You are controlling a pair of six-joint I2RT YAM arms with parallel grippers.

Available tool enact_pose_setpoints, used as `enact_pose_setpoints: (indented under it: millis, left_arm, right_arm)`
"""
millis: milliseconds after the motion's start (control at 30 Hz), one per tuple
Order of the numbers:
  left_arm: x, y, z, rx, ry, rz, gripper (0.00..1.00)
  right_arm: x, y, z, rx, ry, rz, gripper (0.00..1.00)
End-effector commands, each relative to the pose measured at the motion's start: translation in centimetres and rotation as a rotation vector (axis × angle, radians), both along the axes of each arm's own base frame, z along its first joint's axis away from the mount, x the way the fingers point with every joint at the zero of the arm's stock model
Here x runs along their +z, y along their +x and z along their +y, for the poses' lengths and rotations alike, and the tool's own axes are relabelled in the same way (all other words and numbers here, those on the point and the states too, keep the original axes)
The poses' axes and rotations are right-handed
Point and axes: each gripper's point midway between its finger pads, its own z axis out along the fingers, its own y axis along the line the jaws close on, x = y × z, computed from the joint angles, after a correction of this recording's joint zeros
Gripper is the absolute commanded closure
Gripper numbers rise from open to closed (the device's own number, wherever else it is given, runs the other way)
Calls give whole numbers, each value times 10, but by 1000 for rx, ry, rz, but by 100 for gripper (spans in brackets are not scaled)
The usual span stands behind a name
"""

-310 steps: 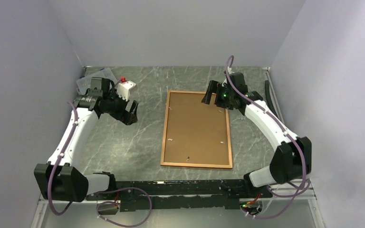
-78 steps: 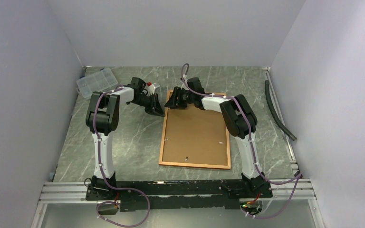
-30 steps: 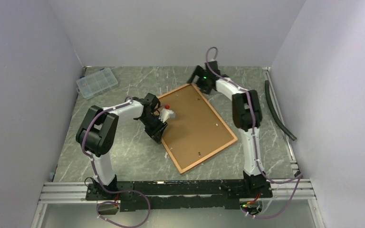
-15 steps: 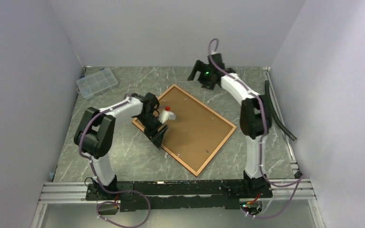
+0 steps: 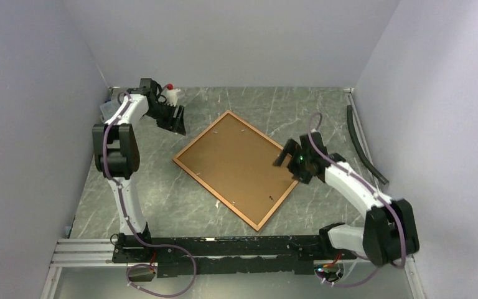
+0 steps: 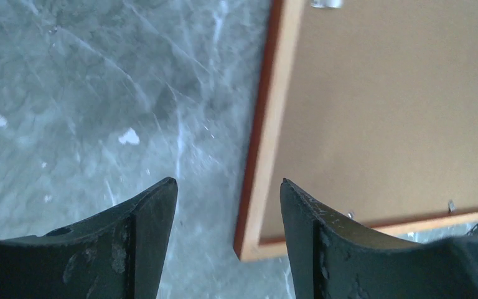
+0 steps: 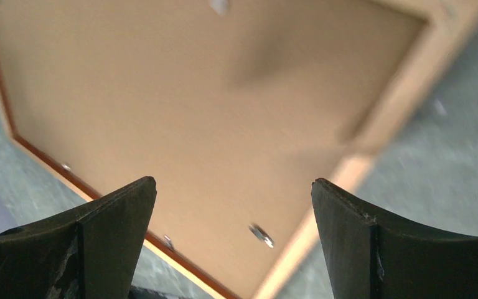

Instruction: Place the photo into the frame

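The frame [image 5: 201, 136] lies face down and turned askew in the middle of the table, with its tan back up and the brown backing board [image 5: 236, 165] seated in it. The photo is out of view. My left gripper [image 5: 177, 120] is open and empty, hovering at the back left just off the frame's far-left edge. The left wrist view shows a frame corner [image 6: 267, 143] between my open fingers [image 6: 155, 212]. My right gripper [image 5: 284, 155] is open and empty above the frame's right side. The right wrist view shows the backing board [image 7: 193, 93] and the frame edge [image 7: 383, 118] below it.
A clear compartment box [image 5: 107, 111] sits at the back left, partly behind my left arm. A black hose [image 5: 364, 146] lies along the right wall. Small metal tabs [image 7: 261, 235] hold the backing board. An aluminium rail [image 5: 224, 248] runs along the near edge.
My left gripper has moved off the frame's left edge and swung to the back left. My right gripper came from the back to the frame's right side. The frame stays askew.
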Motion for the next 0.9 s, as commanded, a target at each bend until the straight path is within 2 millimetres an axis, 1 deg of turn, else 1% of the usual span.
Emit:
enact_pose_setpoints:
  millis: [0,100,167,200,233,267,300,333,400,533,600,667,767,867]
  left_arm:
    - [-18,19,-16,43,-53,65,33]
    - [-31,19,-21,52,-91,102,33]
    - [-39,17,-24,51,-106,110,35]
    - [-42,18,-24,52,-111,108,37]
    - [-46,15,-25,51,-113,120,42]
    - [-50,13,-25,48,-112,130,51]
    - [-52,11,-24,49,-115,132,56]
    - [-54,8,-25,48,-117,135,59]
    - [-57,1,-25,40,-120,141,61]
    - [-62,-18,-25,9,-118,171,63]
    - [-62,-30,-25,-15,-121,183,63]
    - [-64,-47,-26,-44,-121,202,64]
    - [-66,-78,-25,-103,-113,242,65]
    - [-59,-112,-25,-173,-111,281,66]
  right_arm:
    - [2,-42,-11,-64,54,9,0]
    - [-12,-64,-12,-65,82,45,0]
    - [-23,-71,-10,-64,99,69,0]
    - [-28,-72,-10,-66,101,79,0]
    - [-35,-72,-9,-65,98,94,0]
    - [-38,-71,-8,-60,97,102,0]
    - [-42,-68,-8,-57,91,110,0]
    - [-44,-65,-7,-52,87,114,0]
    - [-47,-57,-7,-42,73,123,0]
    - [-38,-29,-11,-41,71,81,0]
    - [-32,-15,-14,-40,70,61,0]
    - [-27,-1,-17,-37,61,48,0]
    - [-19,21,-21,-27,36,30,0]
    - [-16,41,-23,-14,0,22,0]
